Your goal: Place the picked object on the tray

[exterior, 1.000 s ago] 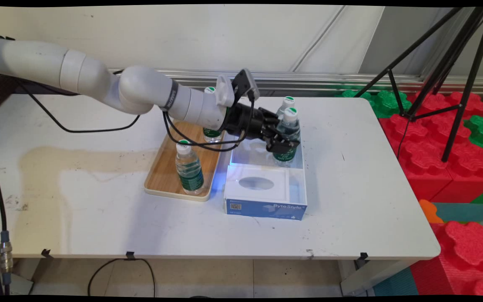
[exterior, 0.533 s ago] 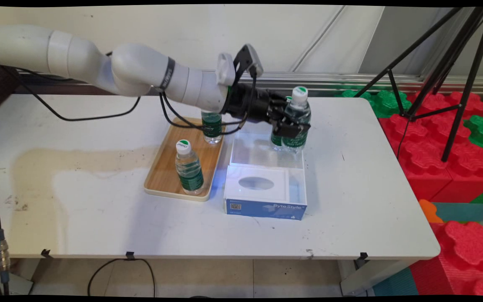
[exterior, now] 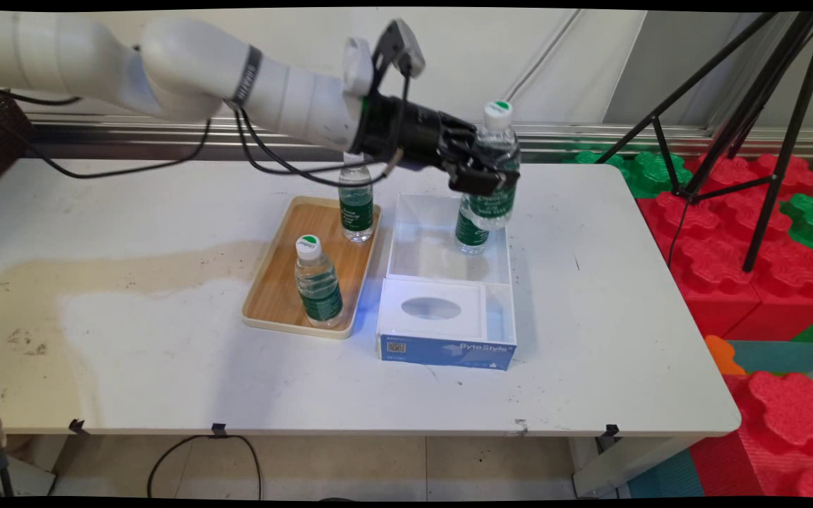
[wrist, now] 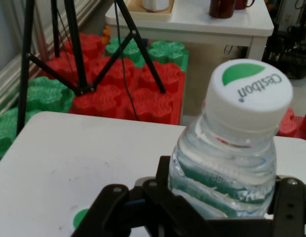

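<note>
A bottle [exterior: 495,166] [wrist: 232,163] with a green label is clamped between the fingers of the gripper [exterior: 483,185] [wrist: 212,207] and held in the air above the clear box [exterior: 449,243]. "Cestbon" is printed on its white cap. A second bottle [exterior: 472,229] is seen standing inside the box. "ByteStyle" is read on the blue carton [exterior: 445,346]. Two bottles are seen standing on the tray [exterior: 272,296].

White table [exterior: 590,339]: tray [exterior: 276,310], box [exterior: 449,346]
</note>
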